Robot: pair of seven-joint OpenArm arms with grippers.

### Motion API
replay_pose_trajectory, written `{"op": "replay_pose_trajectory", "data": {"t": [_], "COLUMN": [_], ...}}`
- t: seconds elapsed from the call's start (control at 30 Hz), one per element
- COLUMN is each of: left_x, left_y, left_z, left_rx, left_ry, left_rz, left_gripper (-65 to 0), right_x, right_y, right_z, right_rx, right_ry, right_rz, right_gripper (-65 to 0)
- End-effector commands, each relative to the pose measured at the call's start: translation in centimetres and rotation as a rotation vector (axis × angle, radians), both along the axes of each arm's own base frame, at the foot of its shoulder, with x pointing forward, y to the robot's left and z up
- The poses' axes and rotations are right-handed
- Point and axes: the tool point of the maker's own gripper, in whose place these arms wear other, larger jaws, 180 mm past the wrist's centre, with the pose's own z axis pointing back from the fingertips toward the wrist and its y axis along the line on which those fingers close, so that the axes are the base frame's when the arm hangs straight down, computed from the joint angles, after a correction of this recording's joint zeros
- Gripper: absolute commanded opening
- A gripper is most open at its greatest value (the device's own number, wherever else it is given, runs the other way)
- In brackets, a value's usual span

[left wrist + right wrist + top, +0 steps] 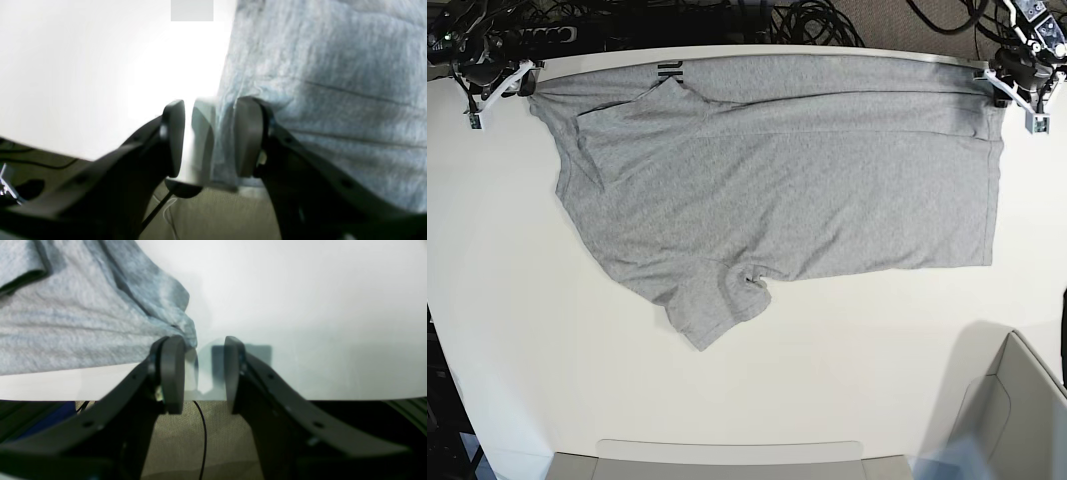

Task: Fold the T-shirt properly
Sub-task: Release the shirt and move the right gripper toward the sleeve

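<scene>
My left end effector (208, 136) stands with its 2 pads apart at the desk's far edge. The shirt's edge lies between the pads and just against the right-hand one, but neither pad presses on the cloth. My right end effector (203, 373) is also spread, with bare desk (300, 306) between its pads; the cloth's corner reaches only to the left pad (171, 373), and I cannot tell whether it touches.

The T-shirt (787, 170) lies spread out, plain grey side up, across the far half of the white desk. Its top edge runs along the far rim from one end effector to the other. In the base view, my right end effector (492, 80) sits at the shirt's left far corner and my left one (1022, 85) at its right far corner. 1 sleeve (717, 305) sticks out toward the near side, rumpled where it joins the body. A small strip of black lettering (670, 70) shows at the far edge, where cloth is turned over.

Behind the desk hang tangled black cables (817, 20). At the near right corner stands a pale grey bin (1017, 410), well apart from the shirt, and a flat grey tray edge (727, 455) lies along the near rim. Nothing lies on the shirt itself.
</scene>
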Motion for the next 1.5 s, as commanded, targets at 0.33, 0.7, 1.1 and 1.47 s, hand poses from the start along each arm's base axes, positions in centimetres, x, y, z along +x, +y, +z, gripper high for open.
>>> {"op": "replay_pose_trajectory", "data": {"t": [0.33, 0.7, 1.1, 1.47], "left_x": [1.8, 4.5, 9.0, 15.3], "left_y": [1.9, 3.1, 2.0, -4.4], "left_z": [3.4, 6.7, 9.2, 13.7], "left_rx": [0.102, 0.143, 0.145, 0.143], "left_ry": [-0.054, -0.199, -0.322, -0.506], "left_rz": [-0.032, 0.03, 0.01, -0.138], "left_gripper": [-40.4, -40.5, -40.4, -40.4], "right_x": [2.5, 3.8, 9.3, 18.7], "right_y": [-1.8, -2.7, -3.2, 8.2], "right_z": [4.1, 5.1, 14.0, 17.1], "right_rx": [-0.116, -0.133, -0.302, -0.167], "right_ry": [-0.115, -0.164, -0.439, -0.596], "right_rz": [0.012, -0.009, -0.007, 0.294], "right_gripper": [-44.9, -45.0, -45.0, -45.0]}}
